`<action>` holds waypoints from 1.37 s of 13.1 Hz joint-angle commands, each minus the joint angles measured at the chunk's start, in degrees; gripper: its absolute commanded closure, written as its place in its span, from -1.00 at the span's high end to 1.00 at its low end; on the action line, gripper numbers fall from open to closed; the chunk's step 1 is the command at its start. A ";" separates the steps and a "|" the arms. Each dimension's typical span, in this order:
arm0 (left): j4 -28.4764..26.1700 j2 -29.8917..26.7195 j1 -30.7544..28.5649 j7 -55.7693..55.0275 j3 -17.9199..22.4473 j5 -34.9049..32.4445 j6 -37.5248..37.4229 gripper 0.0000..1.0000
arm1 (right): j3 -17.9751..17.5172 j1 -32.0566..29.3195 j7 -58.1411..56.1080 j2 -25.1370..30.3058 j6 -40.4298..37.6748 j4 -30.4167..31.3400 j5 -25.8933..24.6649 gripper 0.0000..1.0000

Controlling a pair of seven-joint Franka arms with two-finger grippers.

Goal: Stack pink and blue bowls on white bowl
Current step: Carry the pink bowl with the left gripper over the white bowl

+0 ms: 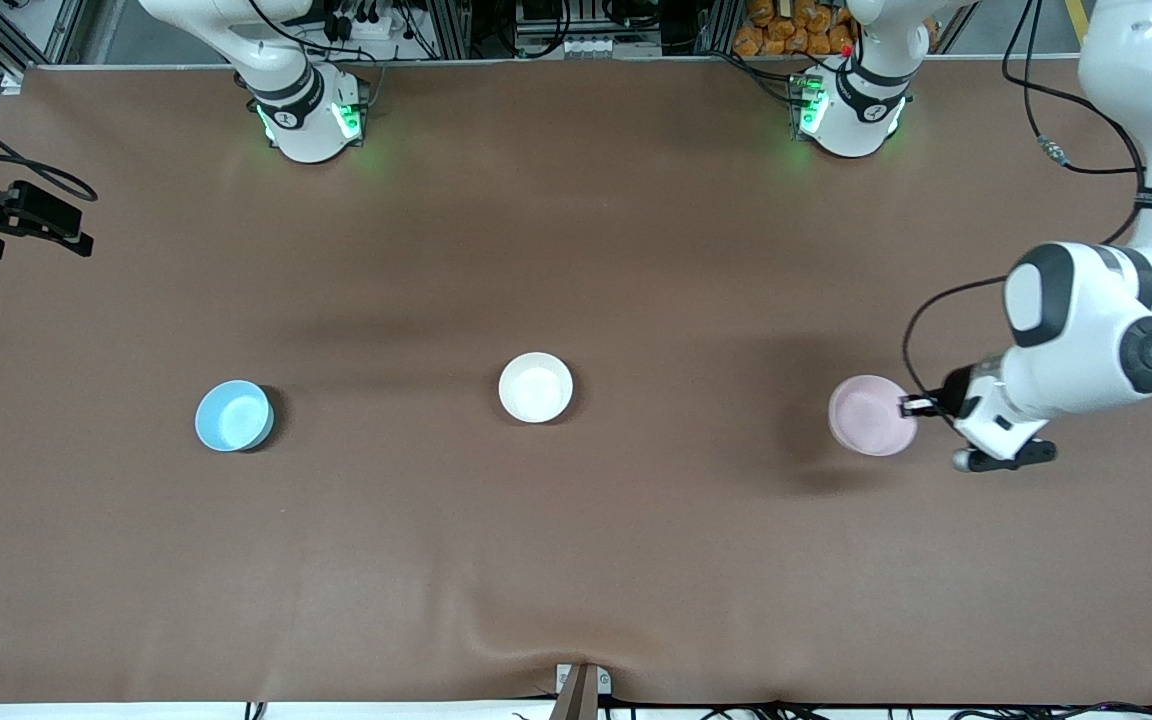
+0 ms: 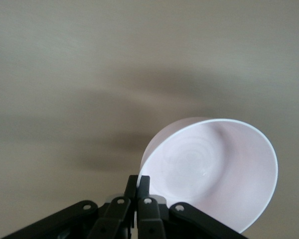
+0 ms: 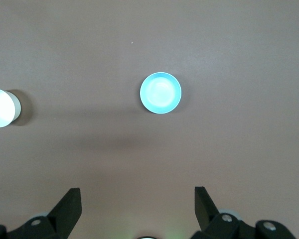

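Pink bowl (image 1: 872,415) is pinched at its rim by your left claw (image 1: 911,406); carry it toward the white bowl (image 1: 535,387) mid-bench, while the right claw (image 3: 137,201) waits spread above the blue bowl (image 1: 233,415).

Three bowls in all: one pink bowl (image 1: 872,415), one blue bowl (image 1: 233,415) and one white bowl (image 1: 535,387), the white bowl standing between the other two on the one table (image 1: 576,250). Two robot arms, each with one gripper.

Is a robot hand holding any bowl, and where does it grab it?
Yes. The left gripper pinches the pink bowl by its rim. The right gripper is open and holds nothing.
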State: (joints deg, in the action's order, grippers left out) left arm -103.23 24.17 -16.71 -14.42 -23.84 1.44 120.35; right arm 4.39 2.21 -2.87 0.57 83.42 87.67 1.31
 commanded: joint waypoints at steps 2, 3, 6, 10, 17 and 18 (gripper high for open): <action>1.98 -0.71 -0.08 -10.95 -6.47 1.73 -2.93 -1.00 | 0.44 0.60 0.41 -0.30 -0.27 -0.57 0.10 1.00; 2.24 -0.62 0.09 -14.02 -8.22 1.64 -2.93 -1.00 | 0.44 0.69 0.41 -0.30 -0.27 -0.57 0.10 1.00; 3.12 -0.53 4.56 -22.38 -9.30 1.64 -2.93 -1.00 | 0.44 0.52 0.41 -0.22 -0.36 -0.57 0.10 1.00; 6.98 1.04 14.49 -35.74 -9.12 0.94 -2.84 -1.00 | 0.44 -0.18 -0.29 -0.39 -0.27 -0.57 0.10 1.00; 11.37 6.75 24.78 -49.80 -8.68 -3.89 -0.48 -1.00 | 0.70 -1.41 -0.38 -6.79 0.69 -1.35 -0.61 1.00; 12.43 8.07 26.10 -51.74 -8.42 -4.51 -0.12 -1.00 | 0.70 -1.68 -0.38 -6.90 1.65 -1.79 -0.43 1.00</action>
State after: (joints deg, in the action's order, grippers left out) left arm -94.55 28.98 6.59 -62.04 -32.89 -0.84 119.87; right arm 5.25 1.71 -2.88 -4.29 84.42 87.78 1.10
